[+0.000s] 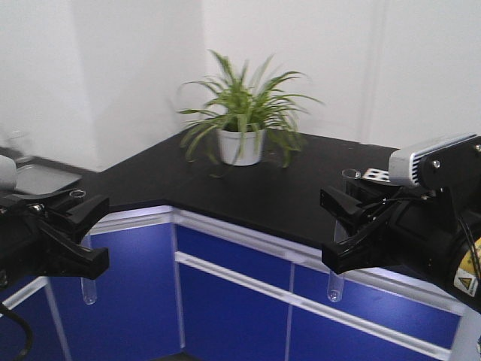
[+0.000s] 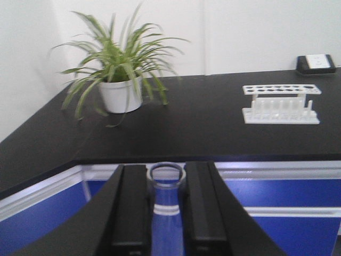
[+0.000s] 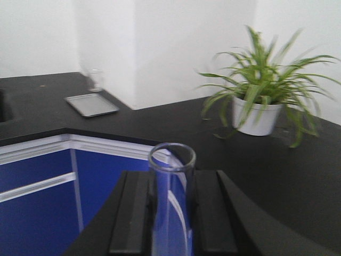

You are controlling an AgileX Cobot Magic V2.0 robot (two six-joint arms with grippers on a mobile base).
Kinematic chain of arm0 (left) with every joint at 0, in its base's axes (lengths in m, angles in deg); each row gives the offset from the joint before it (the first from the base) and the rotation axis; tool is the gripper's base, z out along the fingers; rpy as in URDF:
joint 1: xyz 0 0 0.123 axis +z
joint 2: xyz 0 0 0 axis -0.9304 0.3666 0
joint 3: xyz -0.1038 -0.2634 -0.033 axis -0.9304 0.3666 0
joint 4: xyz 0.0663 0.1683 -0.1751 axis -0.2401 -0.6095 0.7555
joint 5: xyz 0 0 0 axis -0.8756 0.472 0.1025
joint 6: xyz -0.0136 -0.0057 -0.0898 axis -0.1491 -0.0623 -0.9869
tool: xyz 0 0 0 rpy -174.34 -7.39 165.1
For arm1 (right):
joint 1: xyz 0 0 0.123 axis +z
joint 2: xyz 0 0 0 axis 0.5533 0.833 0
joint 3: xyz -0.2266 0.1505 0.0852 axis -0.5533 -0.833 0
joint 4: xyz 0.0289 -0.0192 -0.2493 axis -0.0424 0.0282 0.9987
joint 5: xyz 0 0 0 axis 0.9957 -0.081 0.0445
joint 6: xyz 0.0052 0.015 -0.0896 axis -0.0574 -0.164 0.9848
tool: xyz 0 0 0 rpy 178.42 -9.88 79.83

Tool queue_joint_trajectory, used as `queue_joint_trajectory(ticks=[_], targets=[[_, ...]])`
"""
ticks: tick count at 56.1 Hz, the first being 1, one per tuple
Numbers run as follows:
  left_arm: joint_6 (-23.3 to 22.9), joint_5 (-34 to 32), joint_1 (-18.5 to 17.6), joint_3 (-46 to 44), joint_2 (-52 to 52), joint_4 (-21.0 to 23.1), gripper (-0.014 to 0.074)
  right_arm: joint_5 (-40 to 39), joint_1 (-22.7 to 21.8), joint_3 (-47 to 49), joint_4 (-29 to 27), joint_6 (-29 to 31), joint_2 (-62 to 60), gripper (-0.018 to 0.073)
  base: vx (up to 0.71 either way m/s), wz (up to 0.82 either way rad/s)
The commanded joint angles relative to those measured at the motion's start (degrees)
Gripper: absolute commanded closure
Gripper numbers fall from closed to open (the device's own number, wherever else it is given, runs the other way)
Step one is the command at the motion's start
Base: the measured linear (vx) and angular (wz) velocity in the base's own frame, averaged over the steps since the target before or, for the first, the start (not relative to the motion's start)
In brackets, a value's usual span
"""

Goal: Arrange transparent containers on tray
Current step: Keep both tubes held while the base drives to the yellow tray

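While the left end effector (image 1: 94,233) pinches one tube (image 1: 89,289) and the right end effector (image 1: 331,229) a second tube (image 1: 335,286), both upright beyond the table (image 1: 248,192) edge, a tray shows on the counter; both placements remain.

1. The left test tube (image 1: 89,284) is a thin, clear glass tube with a round bottom and an open top. It is standing almost straight up in the air. The left gripper (image 1: 96,232) is squeezing it near the top, and its round end is hanging down in front of the blue cupboard (image 1: 225,301).
2. The right test tube (image 1: 335,284) is looking just the same. The right gripper (image 1: 327,228) is pinching it, open top up.
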Motion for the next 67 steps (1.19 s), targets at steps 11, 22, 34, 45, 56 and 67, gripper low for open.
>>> queue_joint_trajectory(ticks=[11,22,34,45,56,67], targets=[[-0.52,-4.67,-0.24,-1.54,-1.39,0.58,0.0603,-4.21,-0.05,1.77,-0.27,0.14,-1.47,0.0572,-0.33,0.52],[-0.52,-4.66,-0.24,-1.54,-1.47,0.58,0.0603,-4.28,-0.05,1.77,-0.27,0.14,-1.54,0.0572,-0.3,0.52],[-0.52,-4.66,-0.19,-1.54,-1.11,0.58,0.0603,-4.29,-0.05,1.77,-0.27,0.14,-1.41,0.0572,-0.27,0.49],[-0.52,-4.66,-0.19,-1.54,-1.11,0.58,0.0603,-4.31,-0.05,1.77,-0.27,0.19,-1.41,0.0572,-0.25,0.47],[-0.52,-4.66,-0.19,-1.54,-1.11,0.58,0.0603,-4.31,-0.05,1.77,-0.27,0.19,-1.41,0.0572,-0.21,0.49],[-0.52,-4.66,-0.19,-1.54,-1.11,0.58,0.0603,-4.31,-0.05,1.77,-0.27,0.19,-1.41,0.0572,-0.16,0.61]])
